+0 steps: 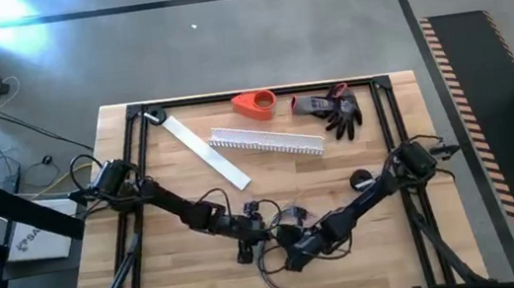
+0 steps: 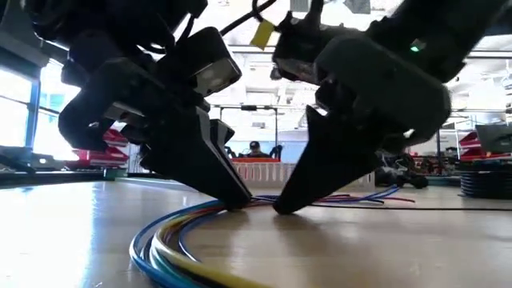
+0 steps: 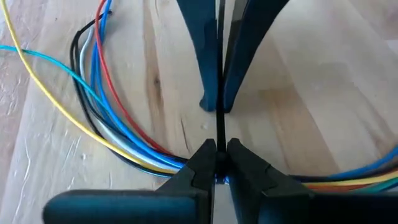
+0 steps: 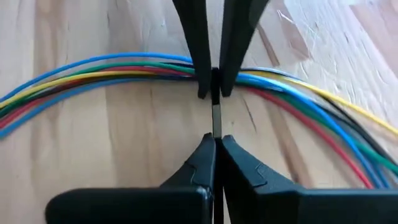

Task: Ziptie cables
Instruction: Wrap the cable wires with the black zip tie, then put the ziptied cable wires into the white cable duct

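1. Cables (image 1: 280, 245): bundle of coloured wires, lower centre of the high view, on the desk (image 1: 186, 283).
2. Left gripper (image 3: 217, 163): fingers together on a thin dark zip tie (image 3: 219, 134) at the bundle.
3. Right gripper (image 4: 214, 146): fingers together on the same strip, facing the left.
4. Risk, as judged: the strip slips from either pinch; wires escape the loop.
5. Containers: white slotted channel (image 1: 267, 142), upper centre of the high view; nothing visibly in it.

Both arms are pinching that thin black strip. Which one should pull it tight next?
Probably the right. The right tool grips the black strip a little off the cables, with room to pull away. The left tool grips it right at the cables, better for anchoring.
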